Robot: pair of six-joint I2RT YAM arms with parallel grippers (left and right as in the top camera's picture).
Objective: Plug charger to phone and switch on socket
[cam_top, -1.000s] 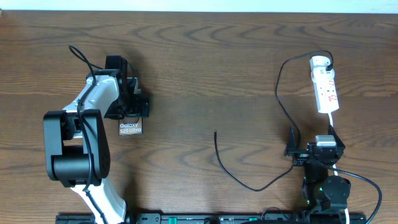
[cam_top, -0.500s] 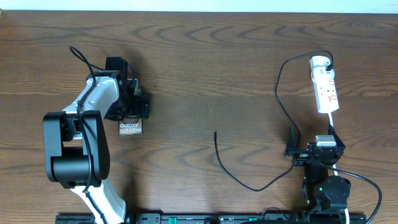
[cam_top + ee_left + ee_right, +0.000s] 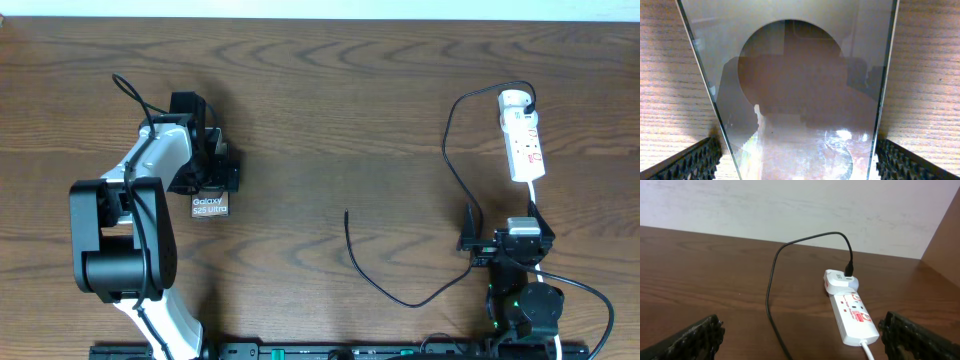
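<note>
A wooden table (image 3: 330, 90) seen from above, with the left arm at the left of the frame and the right arm folded at the lower right. The phone (image 3: 210, 207) lies flat at centre left, its white "Galaxy S25 Ultra" label showing just below the left arm's black wrist parts, which cover its upper portion. In the left wrist view, the phone's glossy screen and large round mark fill the frame between the left gripper (image 3: 797, 161), whose ridged pads (image 3: 695, 160) sit at the phone's two long edges. Whether they are pressing on it or merely flanking it cannot be told. The socket (image 3: 524, 140), a white strip with small red marks, lies at the upper right, well apart from the phone. A rounded white plug (image 3: 840, 280) sits at its far end, and a white cord (image 3: 867, 350) leaves the near end. The charger (image 3: 771, 280) rises from that plug, arcs left, and runs down past the right arm. It then curves along the bottom centre of the overhead frame and ends with its plug tip (image 3: 346, 213) bare on the wood near the middle, clear of both arms. The right gripper (image 3: 800, 342) faces the socket with its fingers spread wide and nothing between them.
</note>
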